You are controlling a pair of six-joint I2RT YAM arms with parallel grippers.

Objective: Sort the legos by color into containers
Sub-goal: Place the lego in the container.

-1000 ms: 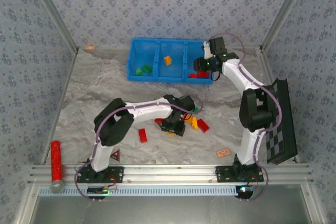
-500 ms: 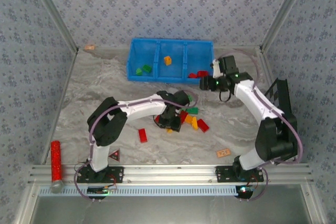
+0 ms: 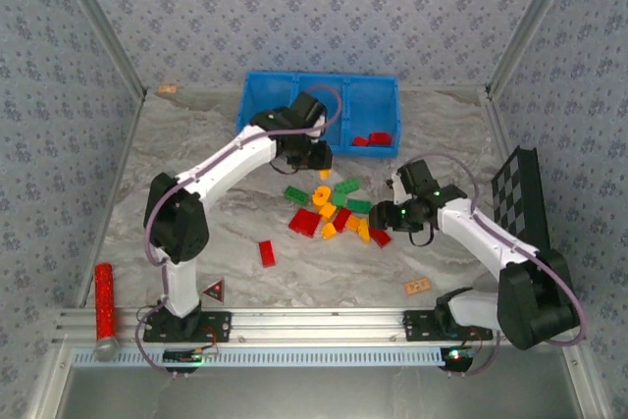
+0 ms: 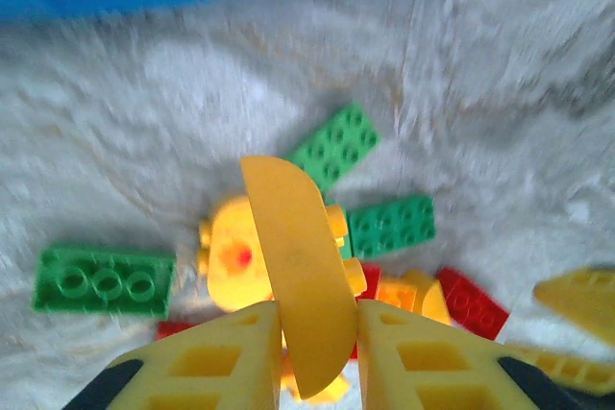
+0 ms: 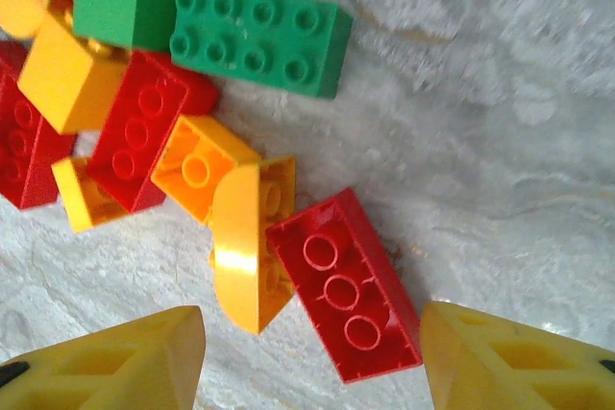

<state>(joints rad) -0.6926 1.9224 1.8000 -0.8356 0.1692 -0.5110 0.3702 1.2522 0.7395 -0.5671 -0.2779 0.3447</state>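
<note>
My left arm reaches toward the blue bin (image 3: 319,77) at the table's (image 3: 196,174) far edge. My left gripper (image 4: 318,312) pinches a curved yellow brick (image 4: 293,256) tight. A second ago it was down in the legos pile (image 3: 334,215). My right gripper (image 5: 312,328) left the bin and hangs, fingers spread, over a red brick (image 5: 344,285).

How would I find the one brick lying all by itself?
Start at the blue bin at the far side, then come nearer, past the pile of bricks in the middle. Left of that pile and a little nearer lies one red brick, touching no other.
</note>
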